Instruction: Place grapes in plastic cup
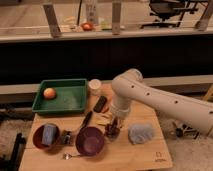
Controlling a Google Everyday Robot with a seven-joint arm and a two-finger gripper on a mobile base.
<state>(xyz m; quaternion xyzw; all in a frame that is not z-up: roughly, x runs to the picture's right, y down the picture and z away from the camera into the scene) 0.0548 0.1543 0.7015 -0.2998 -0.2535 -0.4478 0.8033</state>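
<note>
Foremost you had a dark purple round bowl (90, 141), the gripper (113, 128) just right of it, open and empty; the small cream cylindrical plastic cup (94, 86) stood farther back-left, beside the green tray (70, 100).

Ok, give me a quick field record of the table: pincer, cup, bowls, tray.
pincer: well above the table, between purple bowl and grey cloth
plastic cup: upright, by the green tray's right side, well behind the pincer
green tray: rear left, holds an orange fruit
purple bowl: front centre
red bowl: front left, grey-blue object inside
grey cloth: front right
</note>
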